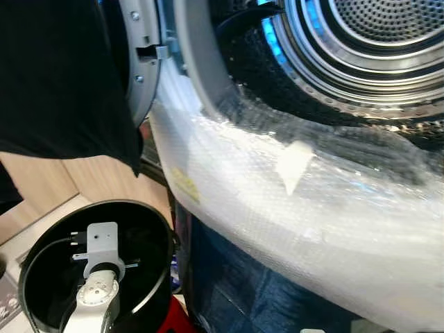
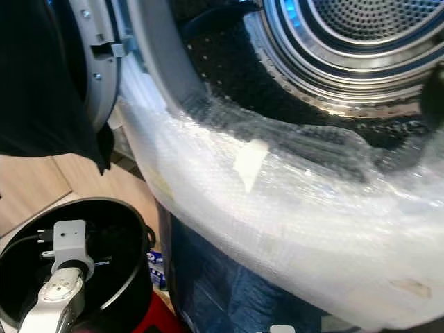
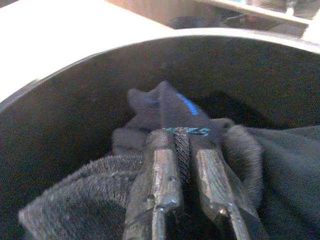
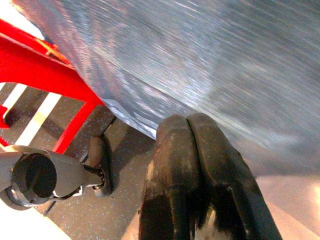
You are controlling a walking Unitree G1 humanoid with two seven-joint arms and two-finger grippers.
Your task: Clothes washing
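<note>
A black bucket (image 1: 151, 239) stands on the floor at lower left, below the washer's open drum (image 1: 374, 41). My left arm (image 1: 97, 284) reaches down into it. In the left wrist view the left gripper (image 3: 181, 142) is shut on a fold of dark ribbed cloth (image 3: 182, 152) from the pile of dark socks (image 3: 165, 107) with blue markings inside the bucket (image 3: 75, 100). My right gripper (image 4: 187, 122) is shut with nothing between its fingers. It hangs low beside the washer's blue-grey front (image 4: 200, 60).
Bubble wrap (image 1: 277, 201) covers the washer's front below the drum opening. The open door (image 1: 142, 62) stands at upper left with a black cloth-like shape (image 1: 62, 76) in front of it. A red frame (image 4: 55, 80) and a caster (image 4: 97, 160) are on the floor.
</note>
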